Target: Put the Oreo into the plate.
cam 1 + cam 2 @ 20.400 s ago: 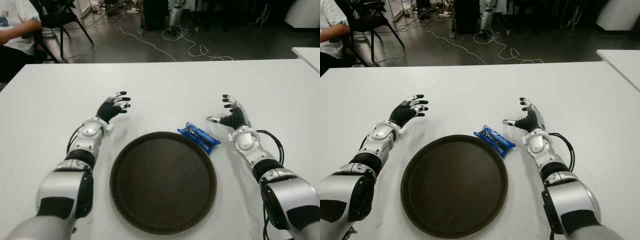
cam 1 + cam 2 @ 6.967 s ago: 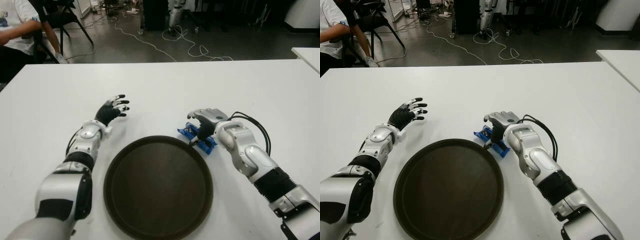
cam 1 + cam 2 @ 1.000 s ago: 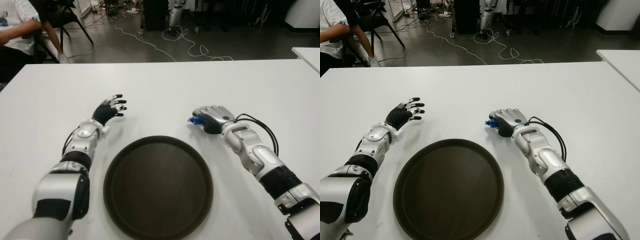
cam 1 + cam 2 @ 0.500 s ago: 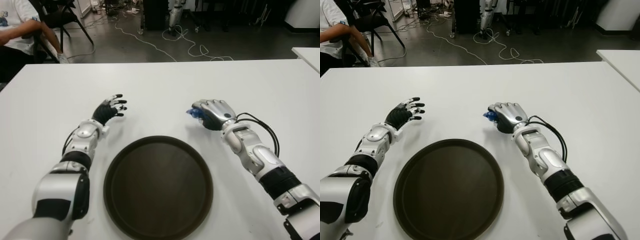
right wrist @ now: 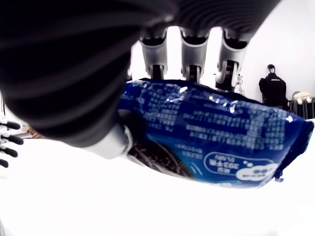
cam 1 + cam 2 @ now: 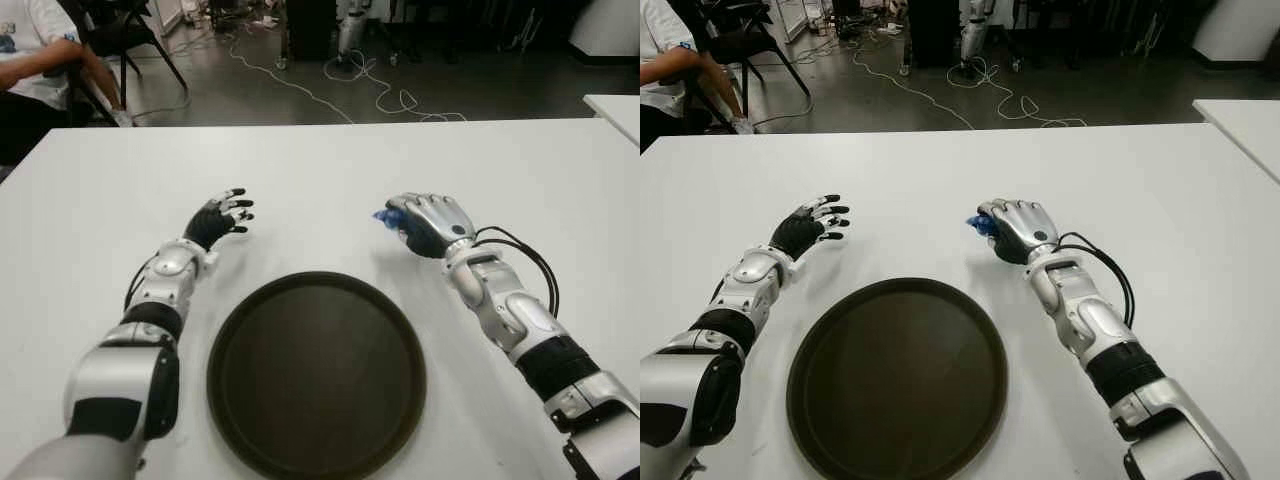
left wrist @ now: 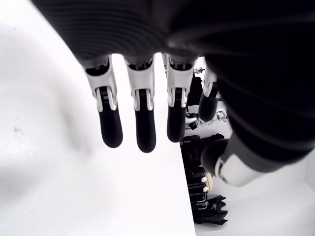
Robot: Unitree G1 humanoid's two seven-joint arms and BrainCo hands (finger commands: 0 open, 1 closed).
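Right hand (image 6: 430, 225) fingers curled round the blue Oreo packet (image 5: 211, 132), one end poking out past the fingers, held above the white table (image 6: 330, 170) just beyond the far right rim of the dark round plate (image 6: 230, 400). Left hand (image 6: 218, 217) fingers spread, holding nothing, beyond the plate's far left rim.

Silver-shelled arms with black joints, black-palmed left hand (image 6: 218, 221) and right hand (image 6: 432, 226), black wrist cables
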